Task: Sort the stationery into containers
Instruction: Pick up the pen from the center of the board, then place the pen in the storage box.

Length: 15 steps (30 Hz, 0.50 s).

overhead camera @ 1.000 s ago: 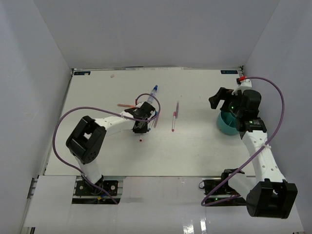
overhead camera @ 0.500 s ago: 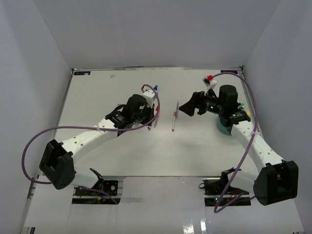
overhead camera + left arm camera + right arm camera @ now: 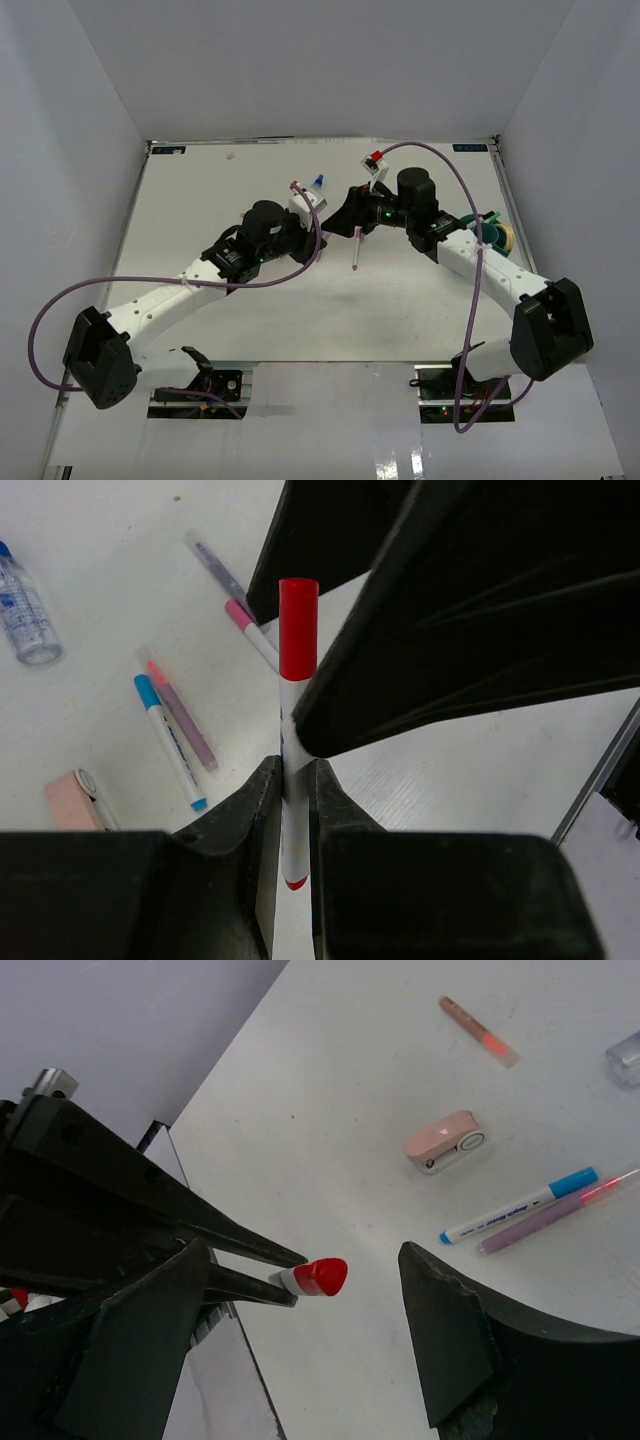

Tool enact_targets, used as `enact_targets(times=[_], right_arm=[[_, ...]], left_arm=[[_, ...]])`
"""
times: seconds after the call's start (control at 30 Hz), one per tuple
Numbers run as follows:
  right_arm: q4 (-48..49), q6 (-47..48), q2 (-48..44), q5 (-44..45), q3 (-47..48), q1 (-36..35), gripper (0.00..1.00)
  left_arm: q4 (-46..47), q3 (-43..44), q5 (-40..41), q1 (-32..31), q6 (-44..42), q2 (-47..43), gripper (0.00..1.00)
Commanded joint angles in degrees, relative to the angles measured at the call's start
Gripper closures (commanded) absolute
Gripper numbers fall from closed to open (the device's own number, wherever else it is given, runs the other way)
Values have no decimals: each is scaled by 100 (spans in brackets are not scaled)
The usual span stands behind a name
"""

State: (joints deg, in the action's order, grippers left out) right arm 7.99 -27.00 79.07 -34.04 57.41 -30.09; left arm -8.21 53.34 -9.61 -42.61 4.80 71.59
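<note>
Jaws first: the left gripper (image 3: 292,775) was clamped tight on the white barrel of the red-capped pen (image 3: 289,705), holding it up off the table (image 3: 420,300) with the cap pointing away from its wrist, while the right gripper (image 3: 303,1255) stood wide apart with that red cap in the gap between its two fingers, touching neither. Both sat well to the left of the teal bowl (image 3: 488,228), at about mid-table. That was the change: a second before, the right gripper had hung directly over the bowl and the left had been low among the scattered pens, far left of the bowl. Since then the right arm had swung away from the bowl and the left arm had stretched toward it, so the two met nose to nose. I read this as a handover being set up, since the bowl lay on the right arm's side. The pen had not yet changed hands. The right fingers would only need to close on the capped end. Left of the bowl, the blue-capped pen (image 3: 165,740), a pink-capped pen (image 3: 250,630), the pinkish eraser (image 3: 75,798) and the clear bottle (image 3: 25,610) lay unsorted.
</note>
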Motion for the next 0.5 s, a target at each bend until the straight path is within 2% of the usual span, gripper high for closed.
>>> enact_targets(times=[0.0,0.17,0.37,0.4,0.47], right_arm=[[379,-226,144,47,297,-146,18],[370,-226,293,29,359,-252,29],[387,-209,267,12,324,-287,61],[396,-209,267,20,315,-296,72],[396,-200,241,21,315,-287,78]], left_arm=[[364,-78,-243,-19,-119,-347,85],[469,-184,-182,-19,-172,-436,84],[469,-192,-129,-28,-172,-383,82],[469,-193,-138,-28,-163,-374,81],[469,-201,-121,-19,-146,-365,78]])
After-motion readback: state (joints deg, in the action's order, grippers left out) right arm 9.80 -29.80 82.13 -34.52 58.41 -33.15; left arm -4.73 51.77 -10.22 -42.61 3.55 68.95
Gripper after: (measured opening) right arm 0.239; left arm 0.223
